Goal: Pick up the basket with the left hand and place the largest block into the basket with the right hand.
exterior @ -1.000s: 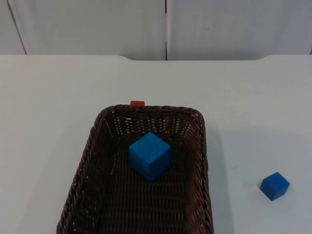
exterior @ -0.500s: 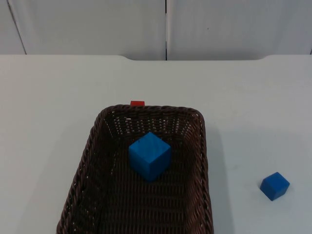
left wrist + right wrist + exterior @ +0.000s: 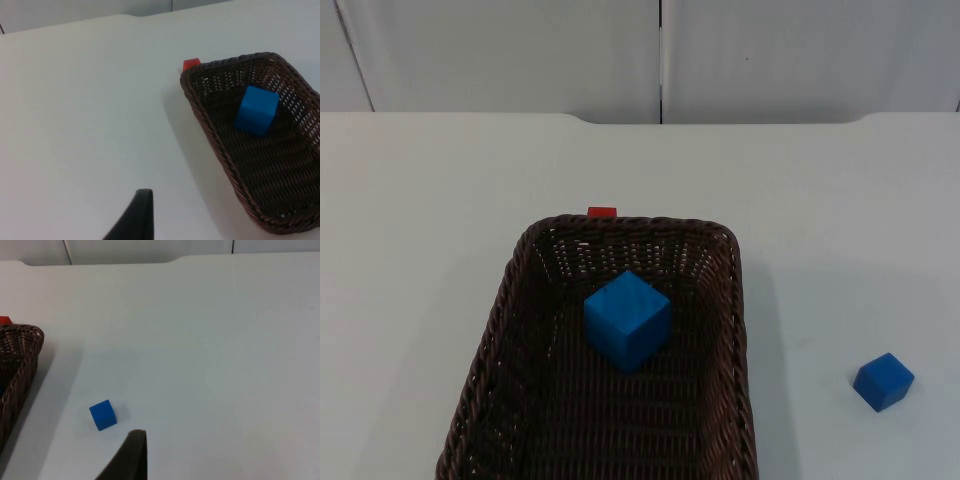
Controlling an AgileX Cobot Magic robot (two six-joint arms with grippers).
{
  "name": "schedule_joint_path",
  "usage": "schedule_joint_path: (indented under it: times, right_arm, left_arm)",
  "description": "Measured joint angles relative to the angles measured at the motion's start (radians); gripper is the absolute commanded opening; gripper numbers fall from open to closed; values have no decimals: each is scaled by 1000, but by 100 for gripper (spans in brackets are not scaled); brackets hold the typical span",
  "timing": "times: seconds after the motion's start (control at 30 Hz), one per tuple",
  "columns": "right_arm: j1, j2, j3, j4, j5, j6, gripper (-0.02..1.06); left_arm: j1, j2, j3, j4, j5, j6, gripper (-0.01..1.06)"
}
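Top view: you have the dark wicker basket (image 3: 605,360) sitting on the white table (image 3: 420,200) at the near edge, a little left of the middle. The large blue block (image 3: 627,320) already rests on the basket's floor, towards its far wall. A smaller blue block (image 3: 883,381) lies on the bare table well to the basket's right, and a small red block (image 3: 602,212) sits just beyond the basket's far rim, too close for you to tell whether it touches.

Left wrist view: you look along the left gripper (image 3: 134,217), which hangs over bare table to the basket's (image 3: 260,150) left, well apart from it and holding nothing; with one fingertip showing, you cannot tell how wide it stands. The large block (image 3: 256,110) sits inside and the red block (image 3: 191,64) at the far corner.

Right wrist view: the right gripper (image 3: 131,456) waits over the table near the smaller block (image 3: 103,415), empty, its opening not readable either. The basket's rim (image 3: 20,352) and a sliver of red (image 3: 5,320) show at one side.

Handling, as a judgement: the weave looks stiff and light with a thick braided rim; you would pinch that rim on the left long side. The block looks rigid, smooth and light; it may slide if the basket tilts.
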Motion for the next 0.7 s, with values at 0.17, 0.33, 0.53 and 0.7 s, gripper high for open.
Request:
schedule_joint_path:
  times: [0.17,0.33,0.53,0.7]
  right_arm:
    - [0,0,0,0,0,0,105]
    - [0,0,0,0,0,0,105]
    - [0,0,0,0,0,0,105]
    - [0,0,0,0,0,0,105]
  left_arm:
    - [41,0,0,0,0,0,105]
    - [104,0,0,0,0,0,105]
    - [189,0,0,0,0,0,105]
    - [247,0,0,0,0,0,105]
